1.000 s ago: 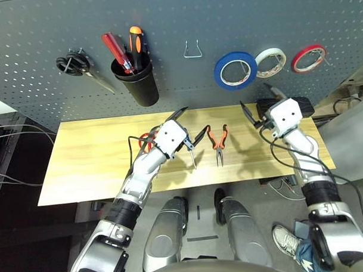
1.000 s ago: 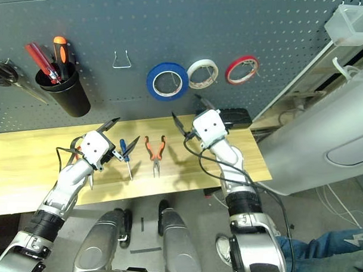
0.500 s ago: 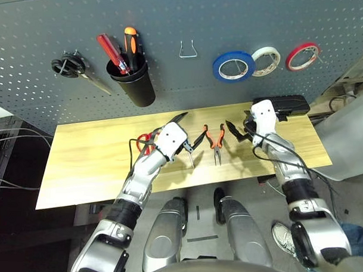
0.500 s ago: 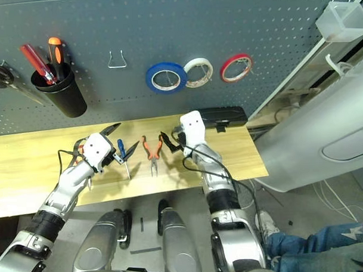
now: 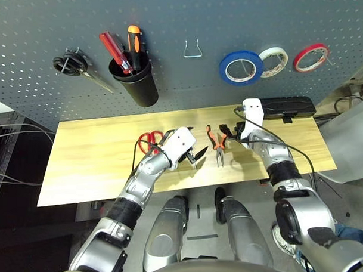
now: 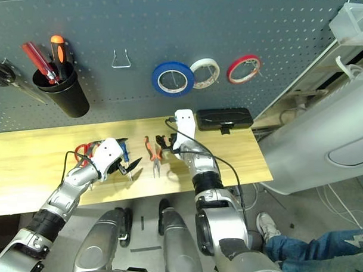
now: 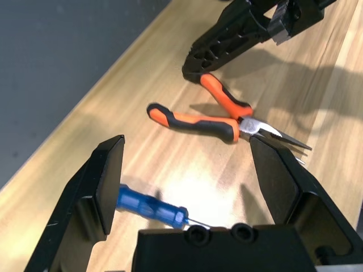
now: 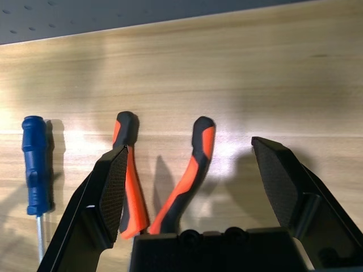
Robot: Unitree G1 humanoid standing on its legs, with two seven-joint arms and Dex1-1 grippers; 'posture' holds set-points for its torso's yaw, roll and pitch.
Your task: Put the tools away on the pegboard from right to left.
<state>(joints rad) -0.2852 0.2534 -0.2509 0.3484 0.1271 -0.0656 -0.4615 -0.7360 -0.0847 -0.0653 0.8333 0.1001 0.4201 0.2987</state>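
Note:
The wide blue tape roll hangs on the grey pegboard. The orange-handled pliers lie on the wooden table, handles toward the board. My right gripper is low over them and open, with both pliers handles lying between its fingers. The small blue-handled screwdriver lies under my open left gripper, between its fingers. The red-handled scissors lie just left of that gripper.
On the board hang a white tape roll, a red tape roll, a bare wire hook, black scissors and a black cup holding red and orange screwdrivers. A black box sits at the table's back right.
My right gripper has come down and leftward from in front of the board to the pliers' handles. My left gripper has lowered over the blue screwdriver.

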